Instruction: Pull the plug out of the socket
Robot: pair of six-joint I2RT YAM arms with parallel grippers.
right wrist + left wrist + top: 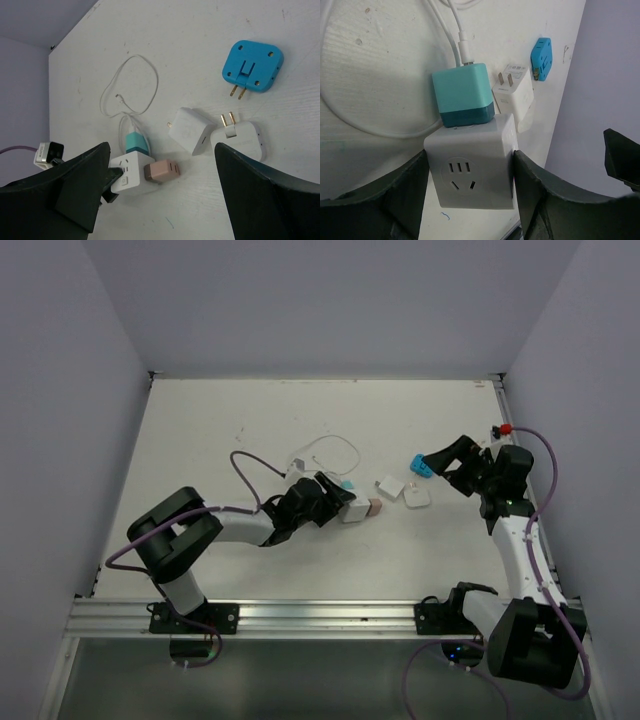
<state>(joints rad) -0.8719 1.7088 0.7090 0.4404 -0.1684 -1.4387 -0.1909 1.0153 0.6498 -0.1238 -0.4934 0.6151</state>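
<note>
socket: white cube block (pixel 472 170) is sitting on the table (pixel 200 440), slightly right of centre, slotted face turned toward the left wrist camera
left gripper: (pixel 470 160) is clamping the socket, dark fingers (pixel 402 192) pressing its two opposite sides
teal plug: two-tone teal block (pixel 462 95) is sitting plugged into the socket's far face, seated flush
cable: white cord (pixel 457 35) is running out of the teal plug's far end and looping across the table
pink plug: small pink block (pixel 161 171) is sticking out of the socket's side face, toward the right arm
right gripper: (pixel 161 152) is hanging above the table right of the socket, fingers (pixel 260 200) spread wide apart, gripping nothing
white plug: square block (pixel 516 92) is lying just beyond the socket, two metal prongs showing
writing: grey print is showing on the white plug's face, too small to read
flat white plug: (pixel 240 141) is lying just beside the white plug, prongs pointing away from the right wrist camera
blue adapter: (pixel 252 65) is lying further out, apart from the white pair, prongs showing
</note>
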